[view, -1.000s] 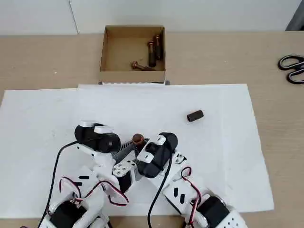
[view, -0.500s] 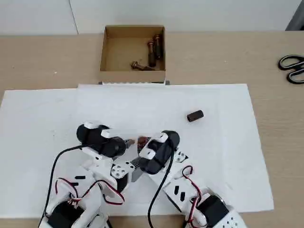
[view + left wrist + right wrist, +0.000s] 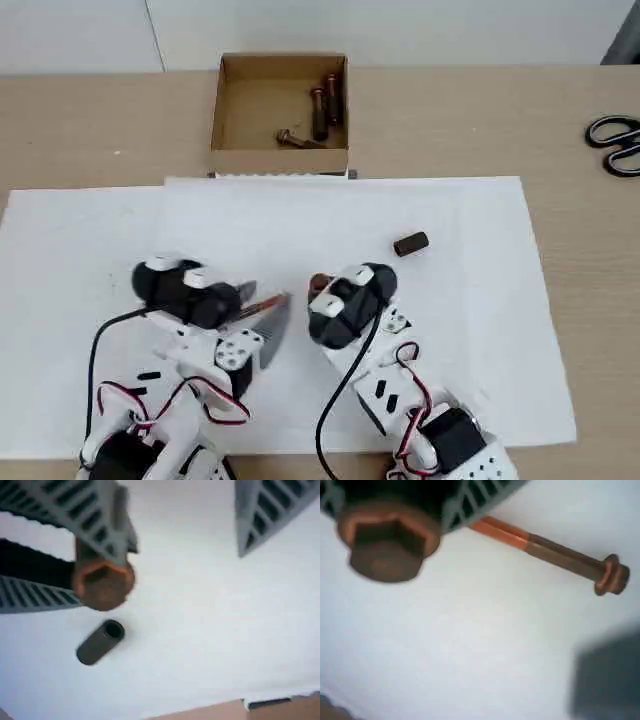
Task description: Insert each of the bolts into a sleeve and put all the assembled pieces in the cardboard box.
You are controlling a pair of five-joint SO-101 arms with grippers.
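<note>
One bolt (image 3: pixel 387 542) in right gripper (image 3: pixel 319 291), loose sleeve (image 3: pixel 411 244) nearby, scissors (image 3: pixel 614 145) well apart

A tan wooden table (image 3: pixel 90 120) carried a plain white paper sheet (image 3: pixel 300 220). The cardboard box (image 3: pixel 228 105) was brown, with copper-brown bolts (image 3: pixel 320 105) inside. A lone sleeve (image 3: pixel 411 244) was matt black. The left arm (image 3: pixel 175 285) and right arm (image 3: pixel 352 300) had white shells and black motor blocks, with red and black wires (image 3: pixel 405 352). The left gripper (image 3: pixel 268 312) had grey fingers (image 3: pixel 270 515) patterned with dark parallel slots. The right gripper (image 3: pixel 318 292) showed the same grey slotted pattern, around a hex-headed bolt (image 3: pixel 385 542) of dull copper brown. A second bolt (image 3: pixel 555 560) was brown, with a brighter orange band along its shank. The scissors (image 3: pixel 612 140) had black handles.
</note>
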